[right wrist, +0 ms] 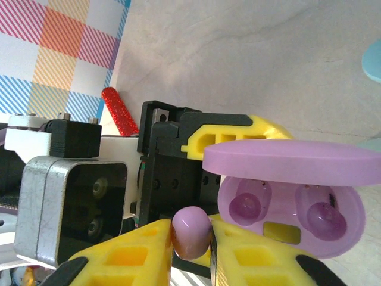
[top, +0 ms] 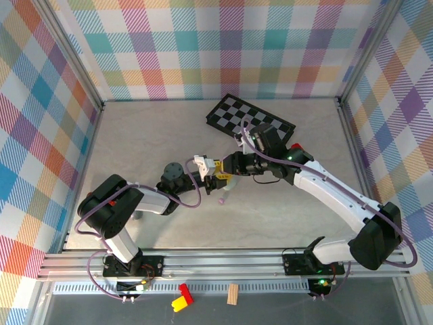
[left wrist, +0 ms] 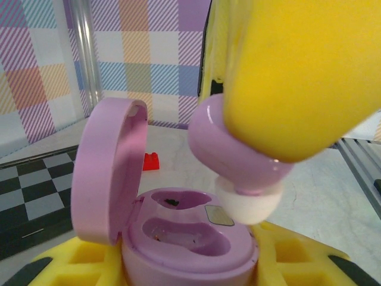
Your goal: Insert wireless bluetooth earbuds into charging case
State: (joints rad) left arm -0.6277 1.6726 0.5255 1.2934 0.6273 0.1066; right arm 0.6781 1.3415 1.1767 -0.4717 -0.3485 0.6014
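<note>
Plaid-walled table (top: 169,135); right gripper (right wrist: 191,239) pinches the purple earbud (right wrist: 191,226) by its bulb, likely light and slippery; left gripper (left wrist: 190,269) clamps the open case (left wrist: 178,235)

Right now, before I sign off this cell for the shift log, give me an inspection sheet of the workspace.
Surface: beige table, no spills seen.
Job's things: purple case open, lid upright, both wells empty; purple earbud just above it.
Clutter: checkerboard, red brick, small purple piece lying loose.
Grippers: left gripper fingers shut on the case; right gripper fingers shut on the earbud.
Cables: purple cables loop along both arms.
Surroundings: plaid walls.
</note>
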